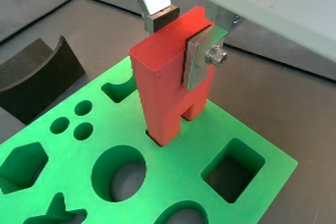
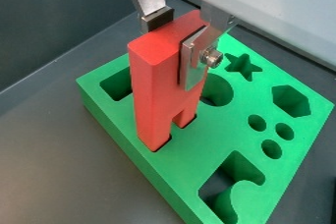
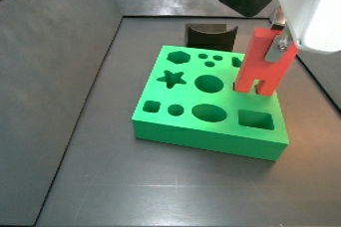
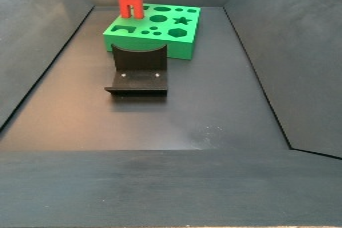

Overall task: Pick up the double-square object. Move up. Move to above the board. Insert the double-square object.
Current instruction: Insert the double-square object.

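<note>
I see the board [image 3: 200, 112] lying flat on the floor, holes upward, with the fixture [image 4: 138, 76] just nearer in a side view. The double-square object [image 3: 265, 62] stands upright at the board's right edge, its foot apparently entering a hole, so I judge insertion under way. The gripper [image 1: 184, 39] clamps the bar near its top, silver fingers [image 2: 195, 51] pressed to its sides, keeping it vertical.
</note>
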